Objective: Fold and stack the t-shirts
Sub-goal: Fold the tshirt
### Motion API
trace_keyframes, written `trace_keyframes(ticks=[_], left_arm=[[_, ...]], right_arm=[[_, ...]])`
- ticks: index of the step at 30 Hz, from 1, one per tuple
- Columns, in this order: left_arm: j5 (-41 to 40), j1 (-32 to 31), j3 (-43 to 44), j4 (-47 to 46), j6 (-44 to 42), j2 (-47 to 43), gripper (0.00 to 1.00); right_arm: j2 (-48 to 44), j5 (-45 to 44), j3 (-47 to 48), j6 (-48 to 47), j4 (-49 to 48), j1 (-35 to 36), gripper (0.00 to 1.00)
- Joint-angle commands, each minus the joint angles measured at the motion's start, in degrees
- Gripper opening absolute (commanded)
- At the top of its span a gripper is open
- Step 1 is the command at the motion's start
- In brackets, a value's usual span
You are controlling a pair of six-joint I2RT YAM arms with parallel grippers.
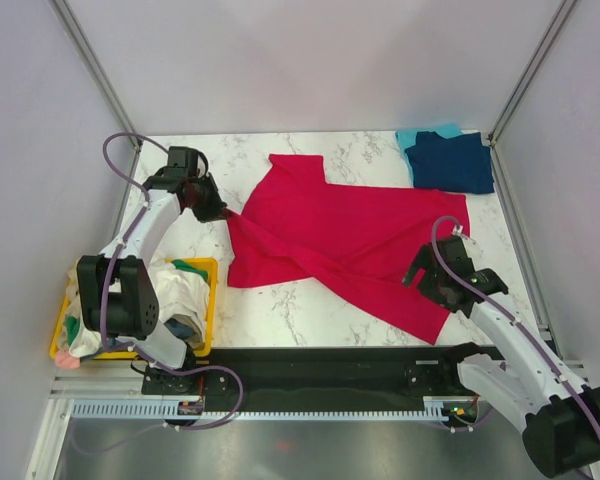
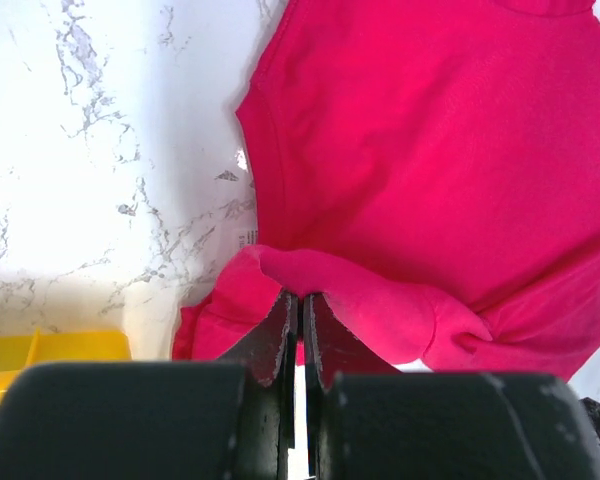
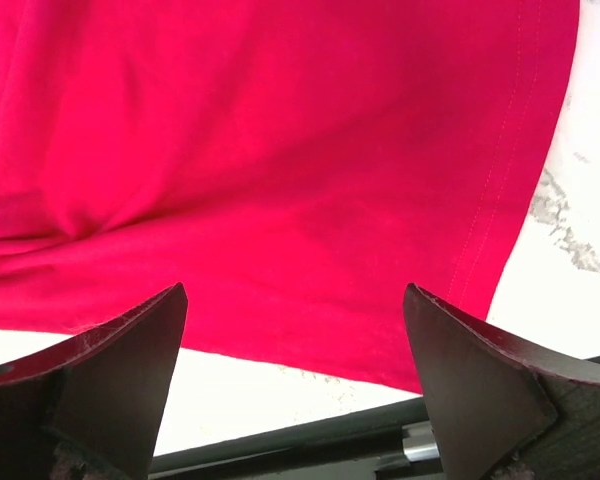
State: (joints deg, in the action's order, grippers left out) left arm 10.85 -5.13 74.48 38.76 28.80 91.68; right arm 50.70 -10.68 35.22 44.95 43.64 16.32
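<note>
The crimson red t-shirt (image 1: pixel 350 240) lies crumpled and partly spread across the middle of the marble table. My left gripper (image 1: pixel 218 211) is shut on a bunched fold at its left edge (image 2: pixel 310 285), the jaws pinched on red cloth. My right gripper (image 1: pixel 428 283) is open and empty, hovering over the shirt's near right hem (image 3: pixel 310 200) by the table's front edge. A folded navy blue t-shirt (image 1: pixel 452 162) lies on a teal one (image 1: pixel 426 133) at the far right corner.
A yellow plastic bin (image 1: pixel 208 300) at the near left holds several crumpled shirts, cream (image 1: pixel 175 290) and green among them. Its corner shows in the left wrist view (image 2: pixel 50 355). A black rail (image 1: pixel 310 365) runs along the table's front edge.
</note>
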Motion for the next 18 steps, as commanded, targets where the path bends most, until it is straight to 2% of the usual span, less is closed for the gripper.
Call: trace_keyframes(ticks=[1, 3, 4, 6, 10, 14, 18], left_arm=[[2.9, 1.3, -0.5, -3.1, -2.5, -1.9, 0.02], [3.9, 1.3, -0.9, -3.4, -2.5, -1.9, 0.02], [4.2, 1.3, -0.9, -3.6, -2.6, -1.9, 0.02], [4.3, 1.3, -1.1, -3.5, -2.6, -1.9, 0.02], [0.9, 3.1, -2.0, -3.9, -1.5, -4.3, 0.02], [-1.4, 7.8, -5.5, -7.4, 0.7, -9.6, 0.02], [-1.9, 11.7, -6.4, -8.1, 2.6, -10.7, 0.02]], right_arm=[[-2.0, 2.1, -0.4, 3.3, 1.4, 0.7, 0.97], [-3.8, 4.7, -1.6, 5.4, 2.1, 3.8, 0.89], [-3.9, 4.5, -1.5, 6.6, 2.9, 5.8, 0.88], [-3.6, 0.1, -0.9, 11.2, 7.6, 13.5, 0.89], [-2.4, -3.6, -2.7, 18.8, 7.8, 25.9, 0.91], [5.4, -11.0, 0.0, 21.8, 8.3, 30.0, 0.98], [6.3, -14.1, 1.6, 22.3, 8.0, 30.1, 0.98]])
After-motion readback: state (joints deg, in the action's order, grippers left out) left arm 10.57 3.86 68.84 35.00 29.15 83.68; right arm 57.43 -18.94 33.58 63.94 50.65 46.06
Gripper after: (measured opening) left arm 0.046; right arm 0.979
